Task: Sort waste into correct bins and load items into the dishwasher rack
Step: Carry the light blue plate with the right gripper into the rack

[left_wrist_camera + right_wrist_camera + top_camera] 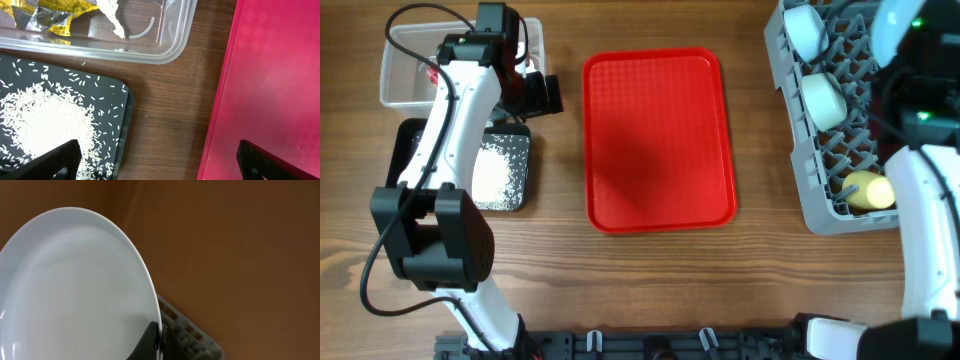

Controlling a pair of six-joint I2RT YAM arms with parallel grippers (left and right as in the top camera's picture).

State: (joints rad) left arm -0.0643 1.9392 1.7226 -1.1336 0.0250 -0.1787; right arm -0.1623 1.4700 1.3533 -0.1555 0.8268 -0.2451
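My right gripper (159,341) is shut on the rim of the pale blue plate (75,290), which it holds on edge above the grey dishwasher rack (192,332). From overhead the plate (892,25) shows at the rack's (810,205) far end. Two pale rounded dishes (805,30) (823,98) and a yellow cup (870,190) sit in the rack. My left gripper (162,165) hangs open and empty over bare wood between the black tray (125,107) of rice grains (45,120) and the red tray. The clear tub (175,47) holds a yellow wrapper (55,15) and white tissue (112,17).
The flat red serving tray (660,140) lies bare in the middle of the table, its edge close to my left gripper's right finger (272,160). The left arm (460,120) stretches over the black tray (520,165) and clear tub (400,85).
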